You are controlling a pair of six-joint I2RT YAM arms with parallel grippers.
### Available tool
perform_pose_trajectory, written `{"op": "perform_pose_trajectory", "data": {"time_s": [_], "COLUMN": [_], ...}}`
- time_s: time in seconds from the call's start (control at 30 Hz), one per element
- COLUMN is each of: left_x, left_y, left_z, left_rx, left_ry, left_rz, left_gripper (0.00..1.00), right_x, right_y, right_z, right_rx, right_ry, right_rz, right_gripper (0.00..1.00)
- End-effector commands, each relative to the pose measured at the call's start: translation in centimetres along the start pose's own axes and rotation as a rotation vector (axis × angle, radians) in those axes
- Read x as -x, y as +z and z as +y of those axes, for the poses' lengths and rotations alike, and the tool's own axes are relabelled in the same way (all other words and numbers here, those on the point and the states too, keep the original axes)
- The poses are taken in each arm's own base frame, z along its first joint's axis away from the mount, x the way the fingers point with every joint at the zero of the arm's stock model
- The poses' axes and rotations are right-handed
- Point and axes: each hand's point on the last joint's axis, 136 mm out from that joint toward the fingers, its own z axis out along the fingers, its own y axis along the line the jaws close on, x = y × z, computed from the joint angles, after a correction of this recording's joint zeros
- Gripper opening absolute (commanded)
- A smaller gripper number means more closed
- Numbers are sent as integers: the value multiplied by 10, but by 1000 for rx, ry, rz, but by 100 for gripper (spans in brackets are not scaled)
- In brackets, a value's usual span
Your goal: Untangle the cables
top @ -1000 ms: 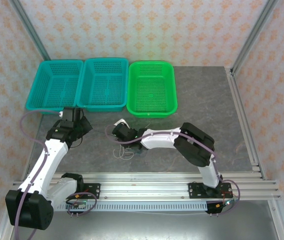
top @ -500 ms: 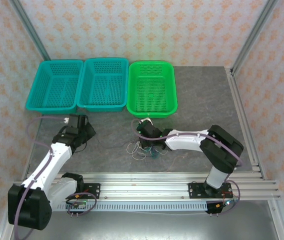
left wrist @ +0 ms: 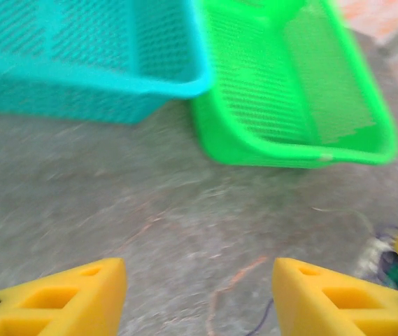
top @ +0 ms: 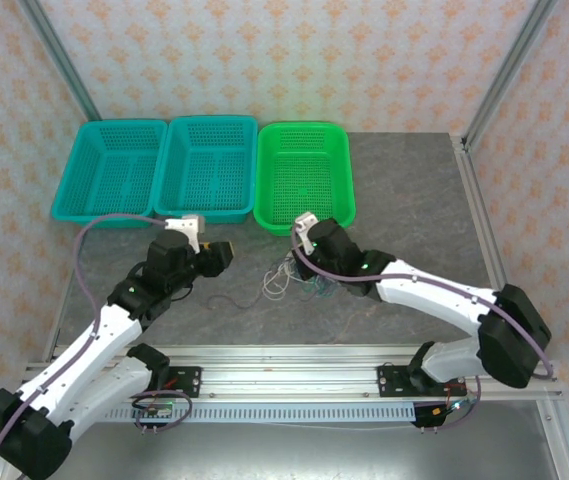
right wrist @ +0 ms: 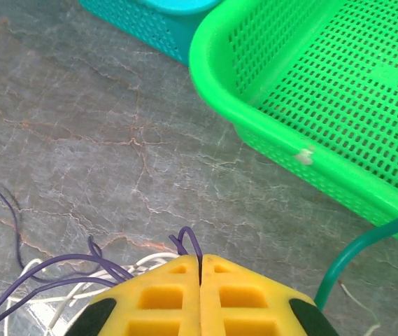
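Right claw: fingers pressed together on a loop of the purple wire. Left claw: fingers apart, empty. The cables lie tangled mid-worktop, just before the green basket. Expect light, limp, slippery strands; grip a free loop or end. The basket wall obstructs far-edge pulls.
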Motion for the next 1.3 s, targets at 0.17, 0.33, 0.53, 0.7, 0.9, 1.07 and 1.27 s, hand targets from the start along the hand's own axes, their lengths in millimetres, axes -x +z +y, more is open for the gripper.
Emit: {"op": "perform_pose_trajectory", "data": {"time_s": [0.17, 0.33, 0.53, 0.7, 0.9, 1.07, 1.27], "left_x": [-43, -78, -104, -100, -84, -68, -66], "left_y": [32, 42, 75, 101, 121, 126, 107], "left_z": [-52, -87, -91, -111, -136, -119, -51], "left_rx": [-274, -449, -462, -488, -517, -387, -72], "left_ry": [179, 265, 291, 303, 297, 261, 224], "left_rz": [103, 266, 329, 288, 195, 118, 65], "left_gripper": [55, 55, 59, 77, 82, 27, 0], "right_x": [20, 29, 38, 45, 46, 37, 7], "right_y": [-43, -55, -57, -58, -57, -52, -54], "right_z": [-6, -12, -15, -6, 1, -13, -73], "right_rx": [167, 193, 240, 303, 349, 272, -77], "right_ry": [71, 119, 188, 220, 263, 306, 394], "right_rz": [-118, -160, -180, -192, -185, -184, -211], "right_gripper": [0, 0, 0, 0, 0, 0, 0]}}
